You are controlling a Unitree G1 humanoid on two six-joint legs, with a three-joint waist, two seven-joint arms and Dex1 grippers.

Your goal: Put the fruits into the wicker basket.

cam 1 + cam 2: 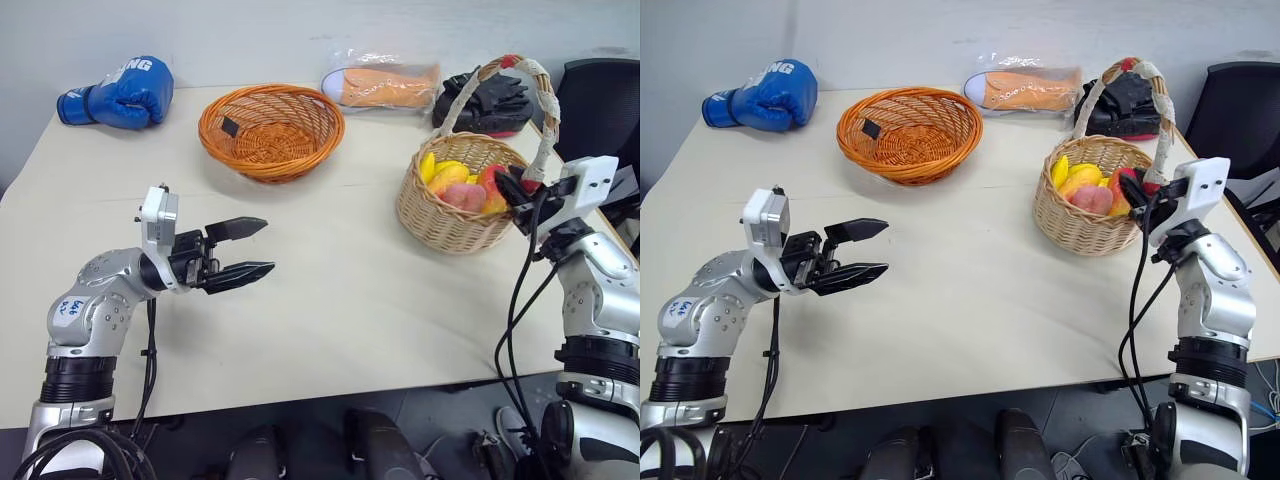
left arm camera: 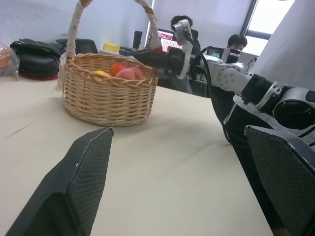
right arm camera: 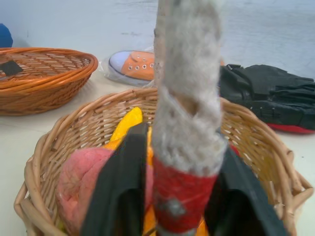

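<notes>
Straddling the handle (image 3: 189, 98) of the wicker basket (image 1: 455, 215) at its near-right rim, the right gripper (image 3: 183, 196) stands slightly apart, unclamped, while the left gripper (image 1: 240, 252), wide open, hovers well to the left.

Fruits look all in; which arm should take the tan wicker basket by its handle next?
Right. Its pincer already straddles the red-wrapped foot of the white-wrapped handle of the tan wicker basket. The left pincer hangs open over bare table, well away from it.
</notes>
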